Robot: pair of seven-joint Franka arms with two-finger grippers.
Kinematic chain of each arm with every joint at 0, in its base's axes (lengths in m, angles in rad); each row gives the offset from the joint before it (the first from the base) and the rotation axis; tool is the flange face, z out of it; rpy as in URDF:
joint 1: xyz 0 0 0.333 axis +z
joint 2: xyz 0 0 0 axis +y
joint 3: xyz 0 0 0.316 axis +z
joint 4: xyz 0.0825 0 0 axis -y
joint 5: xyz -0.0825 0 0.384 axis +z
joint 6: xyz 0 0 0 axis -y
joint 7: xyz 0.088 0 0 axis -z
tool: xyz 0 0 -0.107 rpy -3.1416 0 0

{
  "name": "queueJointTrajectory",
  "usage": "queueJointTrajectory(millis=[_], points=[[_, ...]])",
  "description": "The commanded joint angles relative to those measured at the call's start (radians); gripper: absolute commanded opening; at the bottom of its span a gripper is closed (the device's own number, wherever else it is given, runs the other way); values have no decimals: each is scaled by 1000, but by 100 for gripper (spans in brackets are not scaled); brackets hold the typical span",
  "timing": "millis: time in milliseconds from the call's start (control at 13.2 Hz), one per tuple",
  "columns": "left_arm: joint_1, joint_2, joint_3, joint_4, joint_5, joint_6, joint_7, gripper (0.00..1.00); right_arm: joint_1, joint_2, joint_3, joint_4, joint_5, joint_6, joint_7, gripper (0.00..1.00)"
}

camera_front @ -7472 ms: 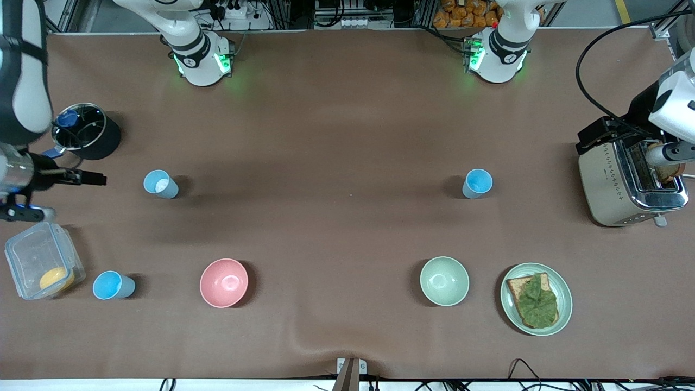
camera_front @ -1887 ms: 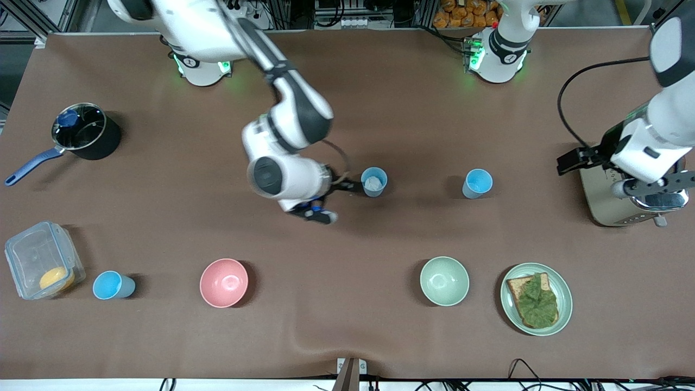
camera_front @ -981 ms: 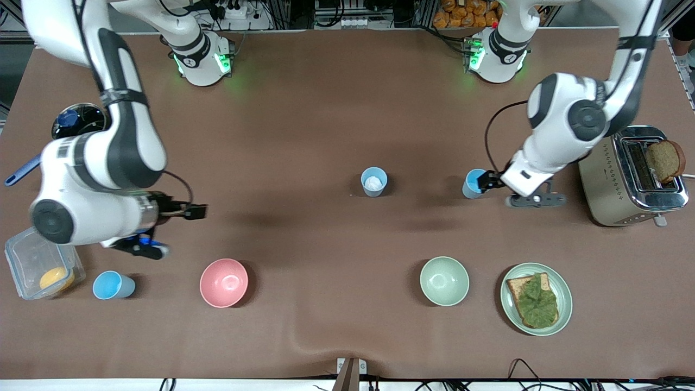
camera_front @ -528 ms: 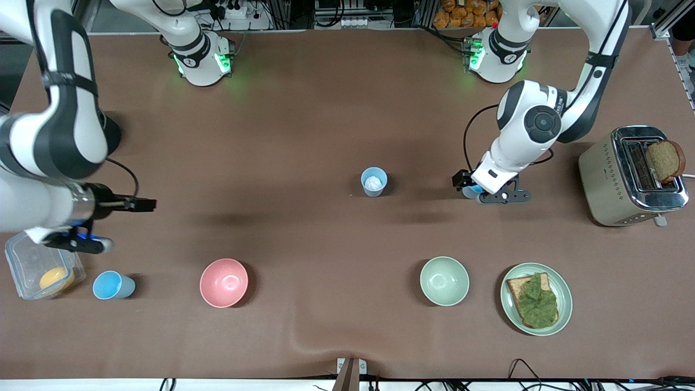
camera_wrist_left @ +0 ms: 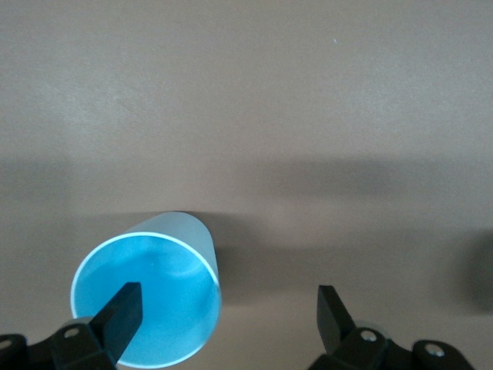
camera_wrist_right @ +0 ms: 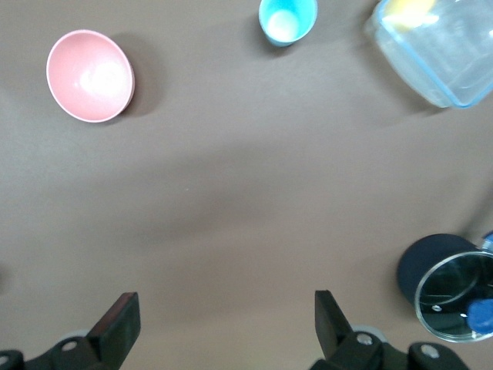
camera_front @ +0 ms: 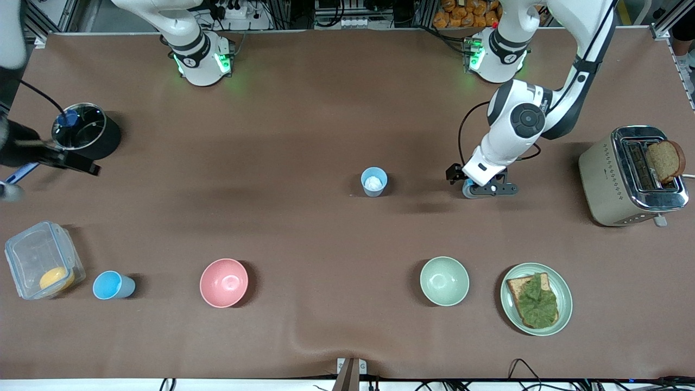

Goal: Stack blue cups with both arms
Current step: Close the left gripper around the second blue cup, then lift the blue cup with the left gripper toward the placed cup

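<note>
While the left gripper (camera_wrist_left: 223,308) hung with jaws spread over the light-blue plastic tumbler (camera_wrist_left: 146,299) right of frame centre, the cup looked light, slippery — best pinched across its rim; the right gripper (camera_wrist_right: 223,316) waited, open.

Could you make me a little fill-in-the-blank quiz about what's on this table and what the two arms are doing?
1. The left gripper is open over a blue ____.
2. A slice of bread sticks up out of the ____ at the left arm's end of the table.
3. The pink bowl sits between a blue cup and the pale ____ bowl.
4. The right gripper is open, up beside the black ____ with the blue handle.

Missing words: cup; toaster; green; pot
</note>
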Motion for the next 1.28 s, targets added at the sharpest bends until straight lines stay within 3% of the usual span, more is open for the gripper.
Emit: queueJointTrajectory(millis=[0, 151, 226, 302, 377, 453, 1208], points=[[0, 34, -7, -7, -4, 57, -17, 100, -15, -77, 38, -71, -68, -34, -9, 100], [2, 40, -6, -8, -1, 58, -17, 100, -18, -91, 50, -65, -72, -69, -58, 100], [3, 40, -6, -10, -1, 58, -14, 94, -20, -108, 52, -65, -72, -76, -79, 100], [5, 40, -6, -13, -1, 56, -7, 56, -21, -117, 52, -57, -72, -100, -83, 100], [9, 39, -4, -19, 1, 56, 10, 25, -27, -116, 52, -41, -70, -114, -84, 100], [15, 37, -3, -21, 1, 50, 24, 0, -27, -110, 52, -39, -69, -111, -84, 100], [64, -134, -6, 7, 1, -94, 17, 0, 11, -96, 50, -37, -73, -17, -69, 100]])
